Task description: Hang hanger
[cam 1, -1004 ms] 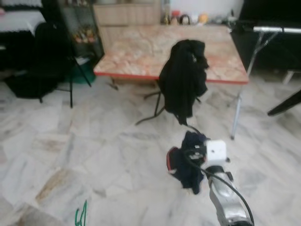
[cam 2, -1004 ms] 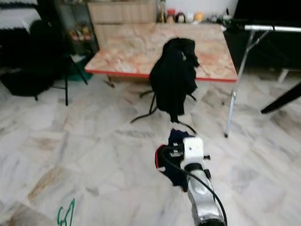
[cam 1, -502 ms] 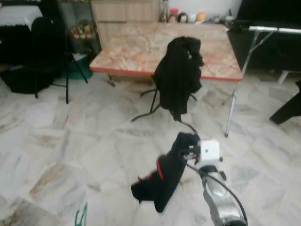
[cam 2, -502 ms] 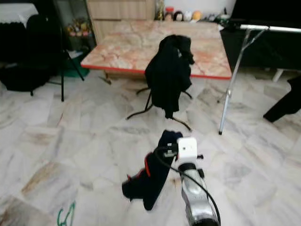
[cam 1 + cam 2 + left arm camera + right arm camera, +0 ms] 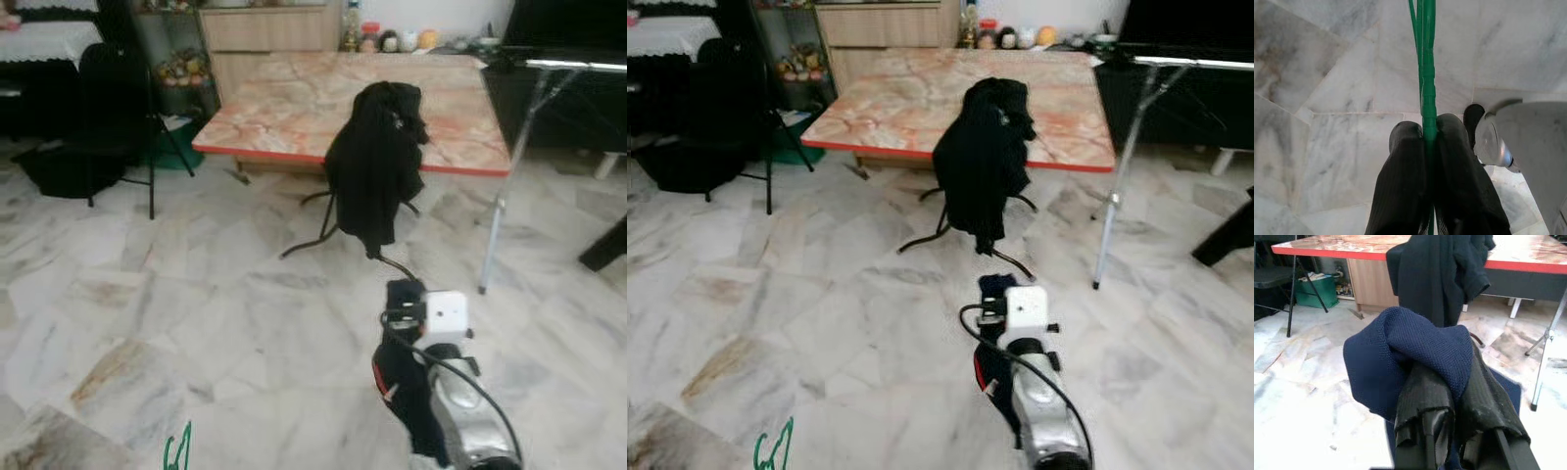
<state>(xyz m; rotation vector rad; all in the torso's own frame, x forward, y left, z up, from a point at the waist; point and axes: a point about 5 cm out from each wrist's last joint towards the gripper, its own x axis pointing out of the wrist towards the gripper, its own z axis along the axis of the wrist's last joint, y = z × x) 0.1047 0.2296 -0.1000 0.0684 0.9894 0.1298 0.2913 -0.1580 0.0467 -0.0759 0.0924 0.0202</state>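
Observation:
A green plastic hanger is pinched between my left gripper's two black fingers, shut on it; its green tip pokes up low at the left of the head views. My right gripper is shut on a dark navy garment with red trim, which hangs down in front of my right arm above the marble floor. The cloth wraps over only the left finger of my right gripper and hides its tip.
Ahead stands a marble-topped table with a red edge. A chair with a black jacket draped over it sits at the table's front. A metal rack leg stands right, dark chairs left.
The navy garment, swung out to the left half a second ago, now hangs back under my right arm. The camera has shifted slightly.

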